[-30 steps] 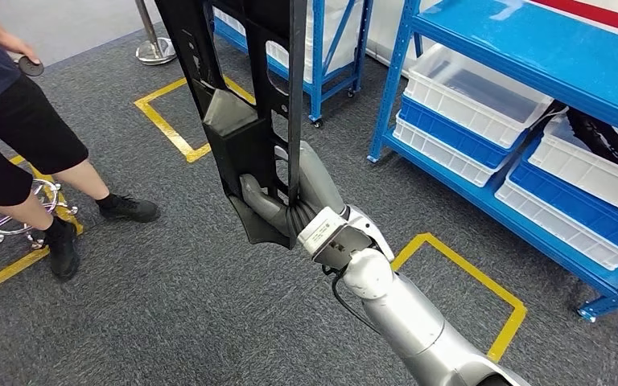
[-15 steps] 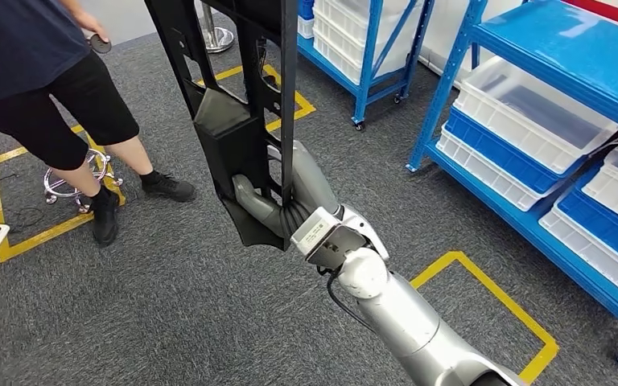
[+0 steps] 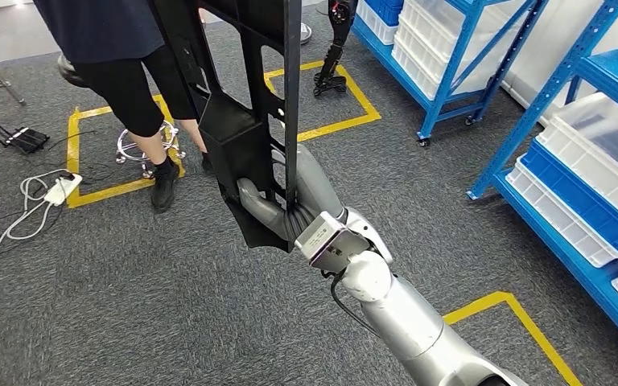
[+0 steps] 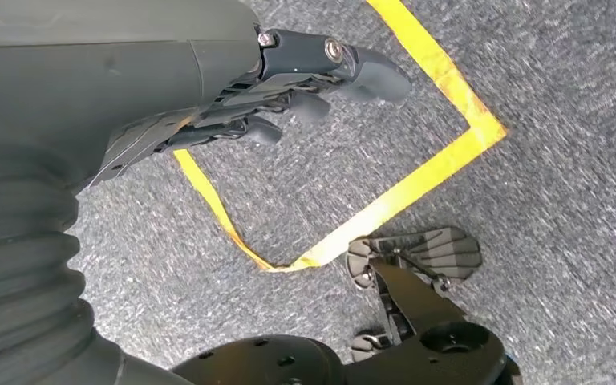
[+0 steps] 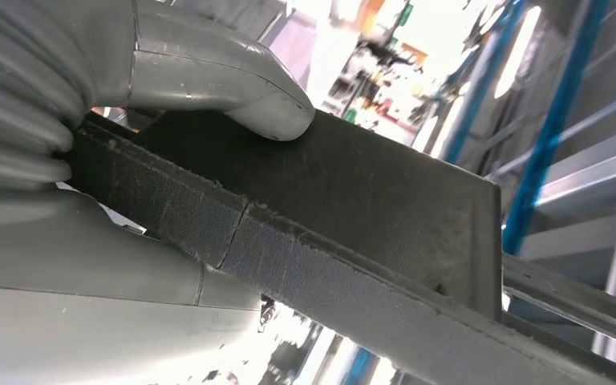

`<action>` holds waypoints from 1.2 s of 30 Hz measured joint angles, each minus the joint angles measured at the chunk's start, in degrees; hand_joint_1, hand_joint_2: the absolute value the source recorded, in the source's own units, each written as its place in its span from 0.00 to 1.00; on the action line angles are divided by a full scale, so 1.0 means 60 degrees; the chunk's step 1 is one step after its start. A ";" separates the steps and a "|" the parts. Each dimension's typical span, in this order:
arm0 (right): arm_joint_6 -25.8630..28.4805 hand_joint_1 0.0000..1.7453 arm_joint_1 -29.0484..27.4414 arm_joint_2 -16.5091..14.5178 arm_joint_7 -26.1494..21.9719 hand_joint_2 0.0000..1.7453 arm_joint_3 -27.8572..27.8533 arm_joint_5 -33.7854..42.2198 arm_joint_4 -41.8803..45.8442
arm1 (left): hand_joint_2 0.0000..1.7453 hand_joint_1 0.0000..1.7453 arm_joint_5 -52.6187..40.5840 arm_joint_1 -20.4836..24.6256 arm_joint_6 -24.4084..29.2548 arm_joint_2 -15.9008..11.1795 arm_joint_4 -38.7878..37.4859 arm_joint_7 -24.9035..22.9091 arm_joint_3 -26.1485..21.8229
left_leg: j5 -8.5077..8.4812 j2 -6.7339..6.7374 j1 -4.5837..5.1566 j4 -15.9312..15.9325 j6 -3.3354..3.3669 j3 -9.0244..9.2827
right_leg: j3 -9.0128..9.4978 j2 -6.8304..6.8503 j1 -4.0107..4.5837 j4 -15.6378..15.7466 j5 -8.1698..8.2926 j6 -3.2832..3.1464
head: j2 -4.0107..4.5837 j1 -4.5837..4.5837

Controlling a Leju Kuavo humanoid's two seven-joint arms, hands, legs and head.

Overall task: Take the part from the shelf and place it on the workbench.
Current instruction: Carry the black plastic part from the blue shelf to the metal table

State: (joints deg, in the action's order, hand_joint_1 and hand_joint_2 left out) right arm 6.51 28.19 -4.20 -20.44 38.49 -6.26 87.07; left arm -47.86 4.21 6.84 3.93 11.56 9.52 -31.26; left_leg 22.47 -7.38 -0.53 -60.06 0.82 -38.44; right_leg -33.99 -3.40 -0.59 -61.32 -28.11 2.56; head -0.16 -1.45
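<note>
The part is a long black plastic frame with cut-outs, held upright in the middle of the head view and running off the top edge. My right hand grips its lower end, fingers through a slot and thumb pressed on the front. In the right wrist view the thumb lies across the part's rough black edge. My left hand hangs over grey carpet, its fingers loosely bent and holding nothing.
A person stands at the upper left beside a chrome stool base. A power strip and cables lie on the carpet at left. Blue shelves with white bins line the right. Yellow tape marks floor squares.
The whole view has swung, so the camera has turned: the shelves slide right and the person comes toward the top centre. The part stays in my right hand as before.
</note>
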 joint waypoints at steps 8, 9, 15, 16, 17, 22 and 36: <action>0.0000 1.00 0.0011 -0.0089 -0.0004 1.00 0.0004 -0.0005 0.0004 | 1.00 0.00 -0.0019 -0.0091 0.0001 -0.0004 -0.0004 -0.0035 -0.0006 | 0.0828 0.1025 0.0014 -0.1540 -0.0341 -0.0834 | 0.0204 0.0684 0.0004 0.0428 0.0259 -0.0426 | 0.0000 -0.0087; 0.0000 1.00 -0.0002 -0.0086 -0.0004 1.00 0.0005 -0.0005 0.0003 | 1.00 0.00 -0.0022 -0.0081 0.0001 0.0002 -0.0004 -0.0035 -0.0006 | 0.1080 0.1116 -0.0012 -0.2140 -0.0375 -0.1097 | 0.0201 0.0834 0.0023 0.0427 0.0253 -0.0442 | -0.0001 -0.0085; 0.0000 1.00 -0.0014 -0.0088 -0.0003 1.00 0.0023 -0.0009 0.0003 | 1.00 0.00 -0.0053 -0.0054 0.0026 0.0016 0.0000 -0.0051 -0.0010 | 0.0325 0.1784 -0.0044 -0.0480 -0.0411 -0.0017 | 0.0240 0.1596 0.0104 0.0388 0.0145 -0.0340 | 0.0000 -0.0075; 0.0000 1.00 -0.0007 -0.0088 -0.0004 1.00 0.0024 -0.0011 0.0004 | 1.00 0.00 -0.0072 -0.0039 0.0034 0.0021 0.0000 -0.0058 -0.0012 | 0.0276 0.1870 -0.0008 -0.0199 -0.0363 0.0125 | 0.0253 0.1694 0.0140 0.0381 0.0120 -0.0294 | 0.0000 -0.0061; 0.0000 1.00 0.0001 -0.0091 -0.0004 1.00 0.0025 -0.0013 0.0004 | 1.00 0.00 -0.0090 -0.0028 0.0039 0.0025 0.0000 -0.0063 -0.0014 | 0.0294 0.1839 0.0042 -0.0114 -0.0297 0.0142 | 0.0263 0.1795 0.0168 0.0387 0.0106 -0.0251 | -0.0001 -0.0047; 0.0000 1.00 0.0063 -0.0116 -0.0008 1.00 0.0025 -0.0033 0.0011 | 1.00 0.00 -0.0142 0.0004 0.0059 0.0013 0.0002 -0.0078 -0.0030 | 0.0173 0.1199 -0.0028 0.0006 0.0043 0.0145 | -0.0133 0.1132 0.0068 -0.0500 -0.0386 -0.0121 | -0.0002 -0.0010; -0.0067 1.00 0.0134 -0.0127 0.0013 1.00 0.0029 -0.0102 0.0005 | 1.00 0.00 -0.0228 -0.0067 0.0008 -0.0034 0.0000 -0.0195 -0.0044 | 0.0096 0.0112 -0.0008 -0.0218 -0.0246 -0.0231 | 0.0159 0.0327 -0.0027 0.0420 0.0268 -0.0313 | -0.0001 -0.0029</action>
State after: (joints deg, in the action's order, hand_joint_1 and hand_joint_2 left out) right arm 6.11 28.99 -4.96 -20.36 38.66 -6.87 87.10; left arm -49.22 3.81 6.88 3.73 11.56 8.35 -31.52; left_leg 23.04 -6.71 -0.58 -61.37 -0.66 -39.83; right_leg -33.03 -1.43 -0.75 -58.80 -26.50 0.68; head -0.16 -1.62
